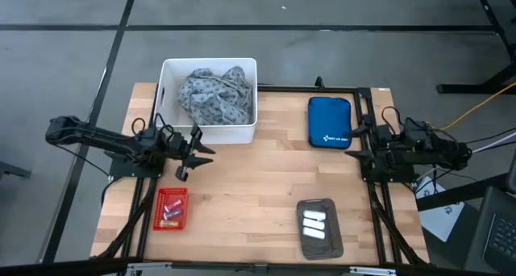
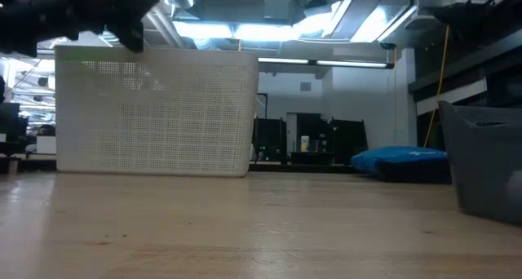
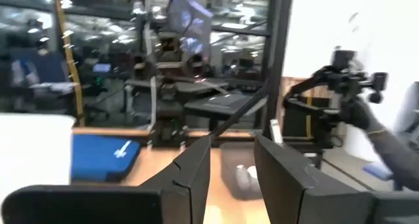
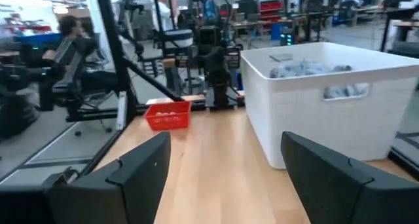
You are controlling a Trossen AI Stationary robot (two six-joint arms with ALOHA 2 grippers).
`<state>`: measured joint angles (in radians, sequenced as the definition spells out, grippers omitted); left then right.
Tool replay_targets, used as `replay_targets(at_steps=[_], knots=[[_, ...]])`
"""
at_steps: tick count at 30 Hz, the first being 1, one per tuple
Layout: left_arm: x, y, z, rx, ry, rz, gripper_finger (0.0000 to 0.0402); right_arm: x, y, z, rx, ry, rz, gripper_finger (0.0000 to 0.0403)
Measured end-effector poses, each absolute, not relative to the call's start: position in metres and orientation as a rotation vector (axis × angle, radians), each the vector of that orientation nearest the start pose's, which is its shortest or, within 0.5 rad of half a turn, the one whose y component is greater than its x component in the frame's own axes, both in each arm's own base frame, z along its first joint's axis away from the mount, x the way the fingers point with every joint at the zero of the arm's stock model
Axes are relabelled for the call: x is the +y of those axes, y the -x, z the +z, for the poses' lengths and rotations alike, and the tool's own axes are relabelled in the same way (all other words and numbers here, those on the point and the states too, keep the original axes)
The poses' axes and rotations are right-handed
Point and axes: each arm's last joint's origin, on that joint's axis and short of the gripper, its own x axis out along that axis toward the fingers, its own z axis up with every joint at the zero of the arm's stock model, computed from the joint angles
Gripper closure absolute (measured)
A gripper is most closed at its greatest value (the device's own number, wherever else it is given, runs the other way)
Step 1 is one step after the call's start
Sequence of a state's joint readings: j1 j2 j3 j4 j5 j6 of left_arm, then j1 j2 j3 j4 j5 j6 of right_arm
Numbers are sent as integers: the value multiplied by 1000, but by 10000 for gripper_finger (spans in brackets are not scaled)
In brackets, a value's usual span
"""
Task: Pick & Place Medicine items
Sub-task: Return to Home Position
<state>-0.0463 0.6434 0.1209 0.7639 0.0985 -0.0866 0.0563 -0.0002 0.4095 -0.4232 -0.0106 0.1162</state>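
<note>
The medicine items lie in two places. Small packets [image 1: 169, 215] lie in the red mesh basket [image 1: 158, 212] near the table's near left corner. Two or three white packets [image 1: 313, 224] lie in the grey tray [image 1: 332, 245] at the near right. My left gripper [image 1: 192, 152] hovers open above the table, between the white bin and the red basket. Its wrist view [image 3: 232, 168] looks across at the tray [image 3: 230, 164]. My right gripper [image 1: 355, 144] waits open at the right edge beside the blue pouch. Its fingers stand wide apart in the right wrist view [image 4: 226, 175].
A white bin [image 1: 168, 81] holding grey patterned cloth [image 1: 214, 94] stands at the far left. A blue zipped pouch [image 1: 330, 121] lies at the far right. Bare wooden tabletop [image 1: 250, 187] spans the middle. In the low view the bin [image 2: 155, 112] and the tray wall [image 2: 489, 165] flank open tabletop.
</note>
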Motion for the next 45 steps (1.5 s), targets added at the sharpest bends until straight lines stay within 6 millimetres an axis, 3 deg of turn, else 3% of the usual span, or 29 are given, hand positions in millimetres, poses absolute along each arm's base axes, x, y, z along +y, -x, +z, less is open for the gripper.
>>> replay_targets(at_steps=[6,11,16,22,29,35,41,45], knots=[[-7,-137,193,-264,95,-75,286,4,-65,242,-28,-110,74,111],[-6,-137,191,-256,90,-61,286,7,-86,204,-61,-44,149,111],[-4,-139,185,-200,80,19,286,2,-94,174,26,-26,-25,111],[-1,-141,176,-124,42,147,286,2,-97,171,50,-27,-46,111],[-1,-142,164,-1,40,142,286,2,-98,170,66,-44,-24,111],[0,-140,169,-40,56,49,286,3,-99,168,86,-12,-10,111],[7,-123,187,-190,71,-32,286,3,-101,166,114,-37,-4,111],[13,-108,183,-151,110,28,286,3,-101,166,115,-43,0,111]])
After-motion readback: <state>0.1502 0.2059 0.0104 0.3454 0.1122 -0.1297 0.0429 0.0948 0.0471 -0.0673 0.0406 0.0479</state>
